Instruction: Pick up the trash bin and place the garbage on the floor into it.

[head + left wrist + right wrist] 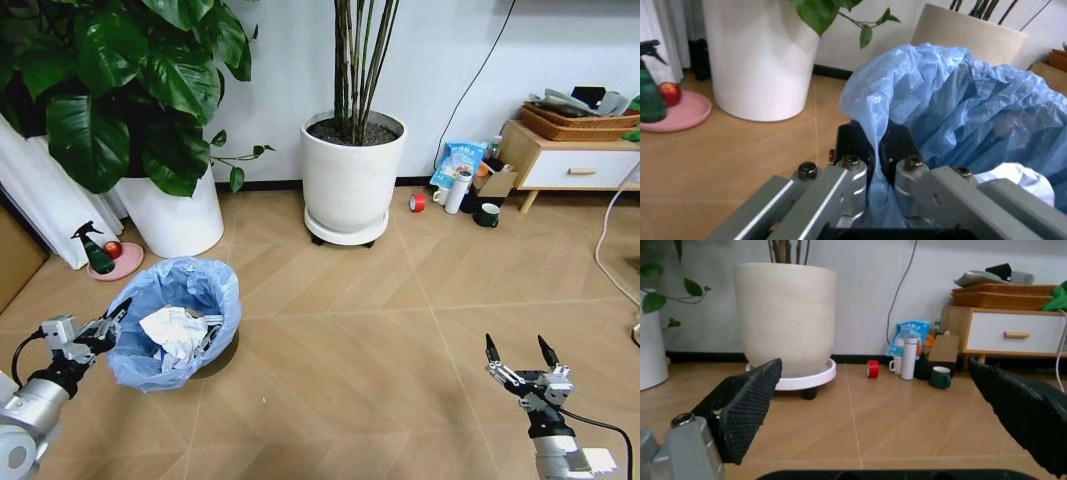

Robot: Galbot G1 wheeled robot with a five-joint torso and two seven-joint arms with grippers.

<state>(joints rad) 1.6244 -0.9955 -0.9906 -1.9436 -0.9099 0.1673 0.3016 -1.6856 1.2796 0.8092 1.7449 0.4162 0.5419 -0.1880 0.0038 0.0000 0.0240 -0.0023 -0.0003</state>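
The trash bin (178,322) stands on the floor (380,350) at my lower left, a black bin lined with a baggy light-blue bag (953,95). My left gripper (118,318) is at its left rim. In the left wrist view that gripper (875,150) is shut on the rim, with blue plastic pinched between its black pads (852,144). Garbage lies inside the bin as crumpled white paper (178,335), also seen as a pale lump (1017,179). My right gripper (520,352) hovers low at the lower right, open and holding nothing (887,410).
Two large white plant pots (352,178) (172,215) stand along the back wall. A green spray bottle on a pink dish (112,262) sits left of the bin. A red tape roll (417,202), a bottle, a mug and a wooden cabinet (570,165) are at the back right.
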